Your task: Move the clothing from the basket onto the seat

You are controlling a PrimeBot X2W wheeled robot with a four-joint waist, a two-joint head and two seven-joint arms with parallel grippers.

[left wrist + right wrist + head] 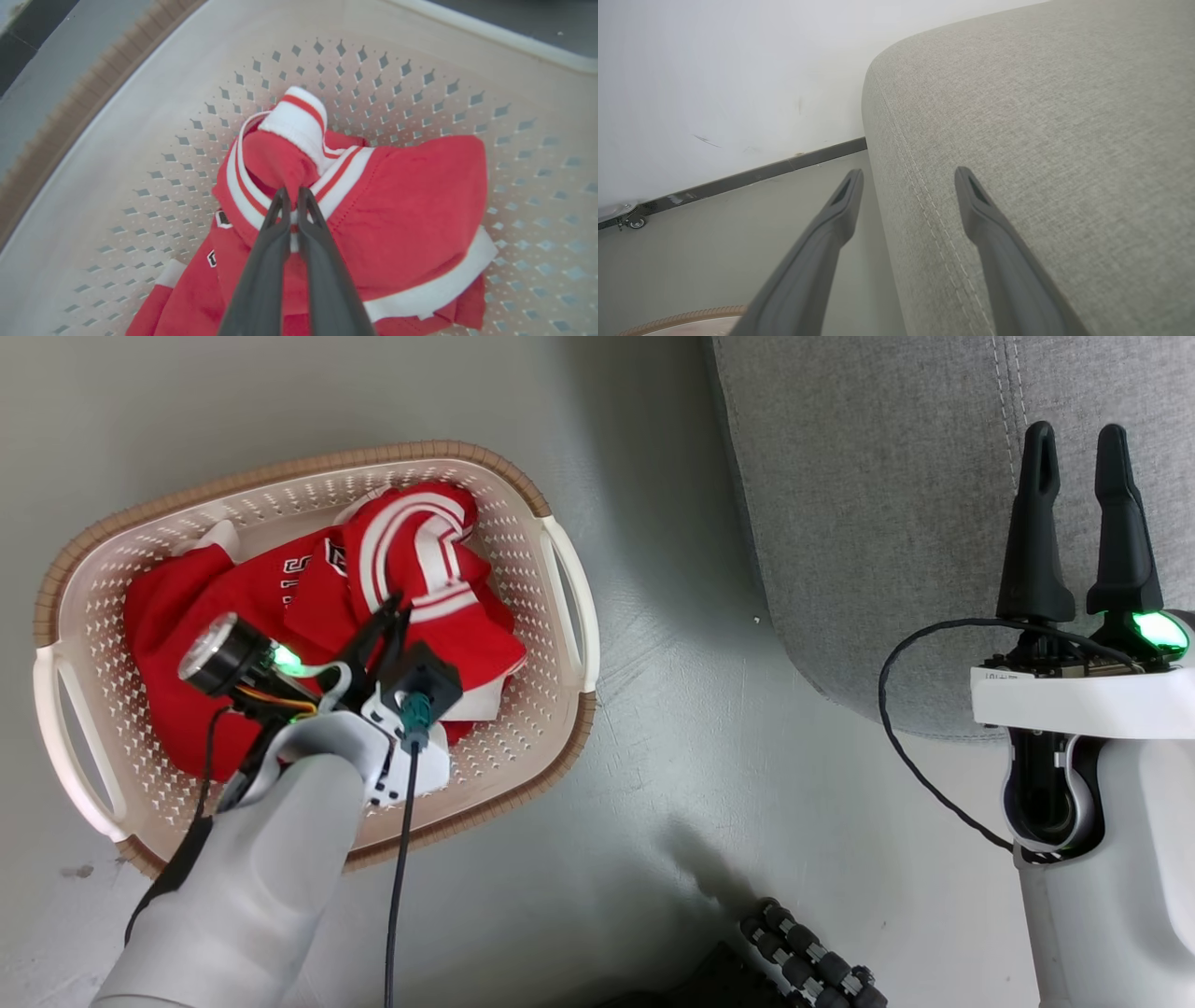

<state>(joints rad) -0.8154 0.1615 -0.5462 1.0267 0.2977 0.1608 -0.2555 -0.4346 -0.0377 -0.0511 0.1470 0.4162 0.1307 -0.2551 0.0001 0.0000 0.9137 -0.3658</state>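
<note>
Two counted: soft bright red sports garments (233,607), crumpled inside oval cream-white perforated plastic basket (280,467) with brown woven-look rim, on pale floor (672,709) beside large light grey fabric sofa (887,523). Saw none on sofa. Found left fingers (275,224) pinched almost together on a raised fold of the white-striped garment (420,186), close to its ribbed trim. Found right fingers (840,205) spread wide, holding nothing, near sofa's stitched seam. Judged cloth light, limp, apt to drape and trail once lifted. Noted lettered garment (299,569) tucked partly beneath; could drag along. Judged bunched fold or doubled band the surest hold.
</note>
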